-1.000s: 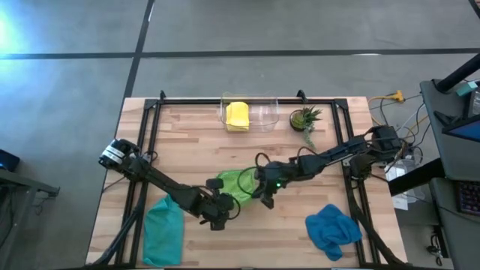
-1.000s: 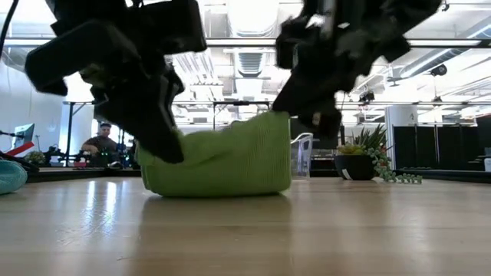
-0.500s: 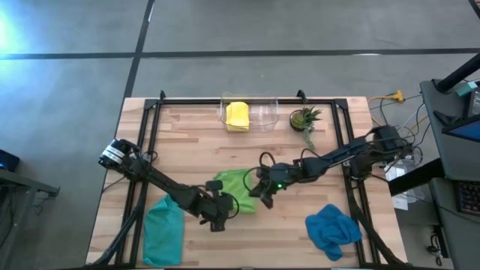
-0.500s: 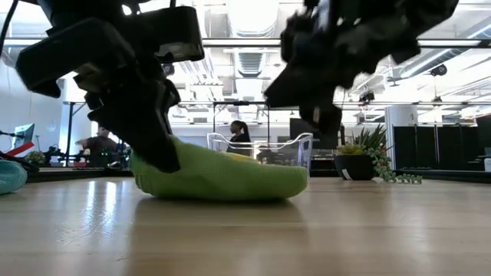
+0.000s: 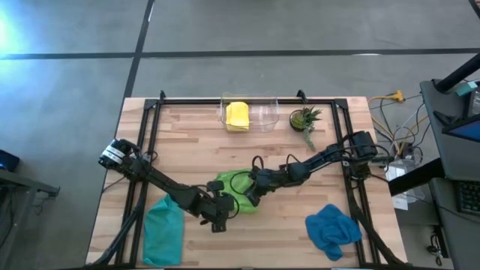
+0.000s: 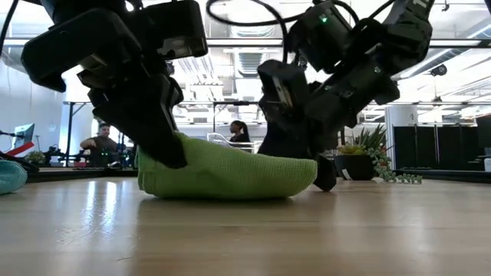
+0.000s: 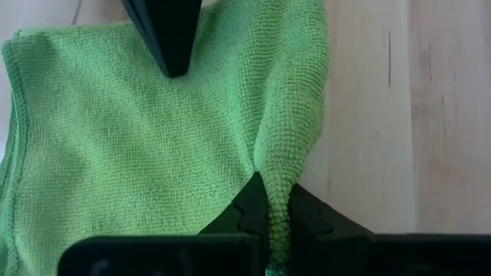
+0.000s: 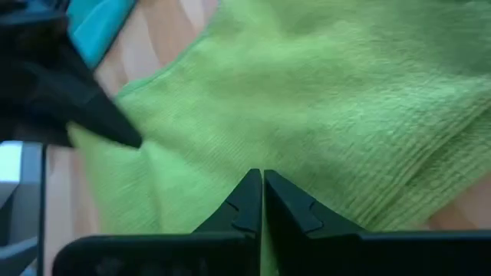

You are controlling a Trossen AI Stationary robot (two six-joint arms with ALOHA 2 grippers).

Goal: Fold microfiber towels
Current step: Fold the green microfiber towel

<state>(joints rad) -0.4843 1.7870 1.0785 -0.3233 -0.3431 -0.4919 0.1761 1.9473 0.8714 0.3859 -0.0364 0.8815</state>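
Note:
The lime green towel [image 5: 237, 189] lies low and folded near the table's middle; it also shows in the low view [image 6: 230, 172]. My left gripper [image 5: 222, 208] is shut on its near edge. My right gripper [image 5: 252, 196] is shut, with its tips down on the towel's right part [image 8: 322, 115]. The teal towel [image 5: 163, 229] lies crumpled at the near left. The blue towel [image 5: 332, 229] lies crumpled at the near right. The yellow towel [image 5: 237, 115] lies folded in a clear bin at the far edge. My left gripper pinches a raised ridge of the towel [image 7: 278, 201] between its two fingers, at the towel's near edge. The fingers come low from the near left. The rest of the towel lies spread on the table. My right gripper rests its shut fingertips [image 7: 175, 61] on the towel's top surface, slanting down from the right. No cloth shows between the fingers.
A clear bin [image 5: 262, 114] and a small potted plant [image 5: 304, 118] stand at the far edge. A black frame rail [image 5: 142, 150] runs along the table's sides. Bare wood lies between the green towel and the bin.
The towel's right part, held up as a tall fold a second ago, has come down and now lies flat over the rest. My right gripper has gone down and toward the table's left, onto the towel. My left gripper has kept its hold.

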